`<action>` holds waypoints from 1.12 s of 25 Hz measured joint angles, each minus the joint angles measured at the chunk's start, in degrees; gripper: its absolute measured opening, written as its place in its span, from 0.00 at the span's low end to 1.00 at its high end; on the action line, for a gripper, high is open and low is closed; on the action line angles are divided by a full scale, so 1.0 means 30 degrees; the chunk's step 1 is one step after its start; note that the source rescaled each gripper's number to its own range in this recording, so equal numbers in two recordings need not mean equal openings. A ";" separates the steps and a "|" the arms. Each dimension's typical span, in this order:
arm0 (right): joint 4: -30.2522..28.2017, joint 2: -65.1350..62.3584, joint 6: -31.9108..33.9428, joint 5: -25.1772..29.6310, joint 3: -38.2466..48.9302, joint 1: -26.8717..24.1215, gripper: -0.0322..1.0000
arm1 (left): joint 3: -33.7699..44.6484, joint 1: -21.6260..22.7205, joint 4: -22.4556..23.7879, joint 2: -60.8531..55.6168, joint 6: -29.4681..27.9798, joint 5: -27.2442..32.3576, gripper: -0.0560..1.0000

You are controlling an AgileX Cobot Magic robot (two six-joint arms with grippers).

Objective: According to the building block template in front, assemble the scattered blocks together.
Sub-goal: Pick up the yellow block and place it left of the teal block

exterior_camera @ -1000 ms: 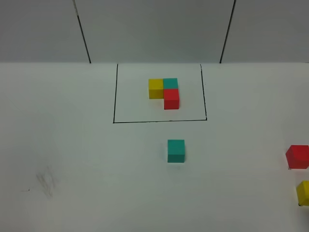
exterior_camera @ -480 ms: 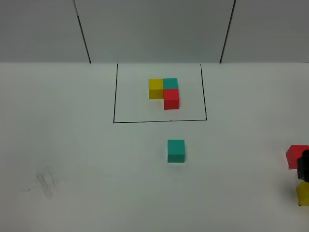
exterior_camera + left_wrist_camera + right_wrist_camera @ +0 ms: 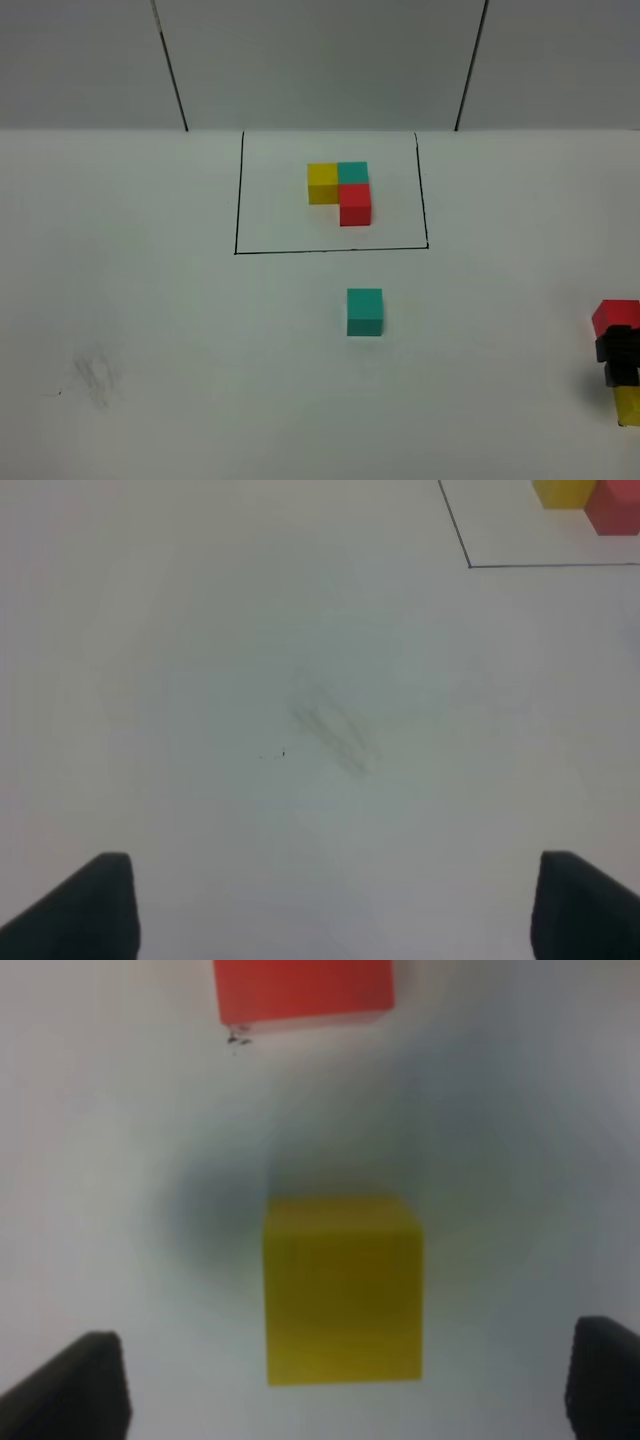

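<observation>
R gripper (image 3: 338, 1398) hangs over the yellow cube (image 3: 343, 1290), jaws spread wide. The cube sits btw the two dark fingertips (image 3: 70, 1390) w/ bare table on both sides, so it's not gripped. The wrist view is blurry. The red cube (image 3: 303, 990) lies just beyond the yellow one, apart from it, w/ a small dark speck on the table by one corner.

In the high view the same pair is at the far R edge of the table (image 3: 150, 330). Red is farther back and yellow nearer the front. The black gripper body sits over the gap btw them and hides part of each; both are cut by the frame edge.

The teal cube (image 3: 364, 311) stands alone approx mid-table, well apart from the other two and just in front of the black rectangle (image 3: 330, 250). Inside the rectangle is the template (image 3: 350, 195): yellow and teal side by side at the back, red touching the front of the teal, making an L.

L gripper (image 3: 335, 910) is also spread wide. Only its two dark tips show, w/ nothing btw them but table and a faint grey smudge (image 3: 335, 730) farther out. One corner of the rectangle, plus the yellow and red of the template, shows at the edge of that wrist view
</observation>
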 joint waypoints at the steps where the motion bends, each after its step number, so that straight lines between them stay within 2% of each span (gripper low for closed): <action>1: -0.0018 0.0321 0.0077 -0.0250 0.0000 0.0000 0.87 | 0.0000 0.0000 0.0000 0.0000 0.0000 0.0000 0.78; 15: -0.0051 0.3246 0.0233 -0.1408 -0.0014 -0.0344 0.87 | 0.0000 0.0000 0.0000 0.0000 0.0000 0.0000 0.78; 18: -0.0033 0.3400 0.0238 -0.1523 -0.0014 -0.0380 0.82 | 0.0000 0.0000 0.0000 0.0000 0.0000 0.0000 0.78; 21: 0.0170 0.3681 0.0238 -0.1523 -0.0014 -0.0380 0.69 | 0.0000 0.0000 0.0000 0.0000 0.0000 0.0000 0.78; 22: 0.0253 0.3802 0.0238 -0.1523 -0.0014 -0.0380 0.62 | 0.0000 0.0000 0.0000 0.0000 0.0000 0.0000 0.78; 24: 0.0329 0.4068 0.0238 -0.1523 -0.0020 -0.0401 0.45 | 0.0000 0.0000 0.0000 0.0000 0.0000 0.0000 0.78; 27: 0.0405 0.4216 0.0238 -0.1523 -0.0020 -0.0400 0.10 | 0.0000 0.0000 0.0000 0.0000 0.0000 0.0000 0.78; 28: 0.0405 0.4216 0.0238 -0.1523 -0.0020 -0.0400 0.03 | 0.0000 0.0000 0.0000 0.0000 0.0000 0.0000 0.78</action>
